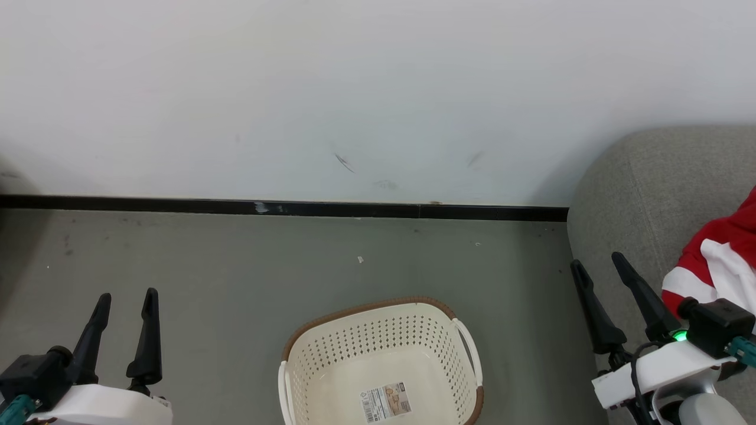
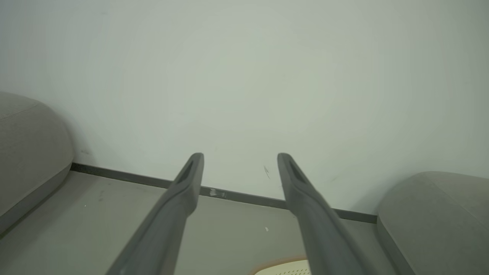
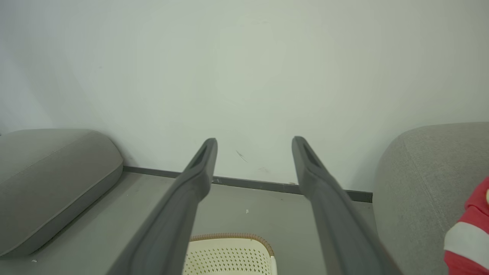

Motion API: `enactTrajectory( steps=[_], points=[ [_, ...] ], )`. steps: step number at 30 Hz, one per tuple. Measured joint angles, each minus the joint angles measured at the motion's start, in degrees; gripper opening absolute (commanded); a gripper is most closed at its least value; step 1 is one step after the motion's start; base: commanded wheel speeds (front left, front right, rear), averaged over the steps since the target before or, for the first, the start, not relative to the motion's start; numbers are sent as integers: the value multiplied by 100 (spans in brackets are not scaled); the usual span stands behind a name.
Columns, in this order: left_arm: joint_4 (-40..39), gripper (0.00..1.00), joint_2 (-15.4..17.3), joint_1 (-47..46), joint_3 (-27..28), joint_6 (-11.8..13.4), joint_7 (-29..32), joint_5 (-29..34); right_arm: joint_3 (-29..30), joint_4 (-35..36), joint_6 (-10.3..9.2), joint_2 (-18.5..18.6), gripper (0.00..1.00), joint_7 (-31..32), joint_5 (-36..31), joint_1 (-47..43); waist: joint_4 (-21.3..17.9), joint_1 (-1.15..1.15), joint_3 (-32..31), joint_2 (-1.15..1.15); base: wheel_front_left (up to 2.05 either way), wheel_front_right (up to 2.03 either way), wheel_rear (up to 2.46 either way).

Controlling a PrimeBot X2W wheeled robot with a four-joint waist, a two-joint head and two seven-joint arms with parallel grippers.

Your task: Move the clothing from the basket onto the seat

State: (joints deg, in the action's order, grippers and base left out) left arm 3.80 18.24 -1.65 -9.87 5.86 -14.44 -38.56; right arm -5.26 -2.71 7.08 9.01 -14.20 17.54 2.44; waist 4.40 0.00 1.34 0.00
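The cream basket [image 1: 381, 360] with a brown rim stands on the floor at bottom centre, holding nothing but a label on its bottom; its rim also shows in the left wrist view [image 2: 282, 270] and the right wrist view [image 3: 229, 250]. Red and white clothing [image 1: 717, 265] lies on the grey seat [image 1: 644, 189] at the right, and its edge [image 3: 468, 236] appears on the seat [image 3: 424, 183] in the right wrist view. My left gripper [image 1: 127, 304] stands open at lower left, over bare floor. My right gripper [image 1: 596, 260] stands open just left of the clothing, by the seat's rounded corner.
A white wall with a black baseboard [image 1: 283, 208] runs behind the grey floor. A second grey cushion [image 3: 49, 179] lies on the floor side to the left in the right wrist view. Bare floor lies between the basket and the wall.
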Motion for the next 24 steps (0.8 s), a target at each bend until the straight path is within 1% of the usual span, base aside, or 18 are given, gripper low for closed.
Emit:
enactTrajectory(
  steps=[22,23,24],
  points=[
    [97,100,-73,69,109,-199,0,199,-32,36,0,-36,100,0,-57,-103,-35,0,-29,0,0,0,0],
    [99,0,-77,70,115,-199,0,208,-32,40,0,-37,0,0,-57,-104,-35,0,-29,0,0,0,0],
    [99,0,-81,72,124,-200,0,233,-31,45,0,-38,0,0,-57,-105,-35,0,-29,0,0,0,0]
  ],
)
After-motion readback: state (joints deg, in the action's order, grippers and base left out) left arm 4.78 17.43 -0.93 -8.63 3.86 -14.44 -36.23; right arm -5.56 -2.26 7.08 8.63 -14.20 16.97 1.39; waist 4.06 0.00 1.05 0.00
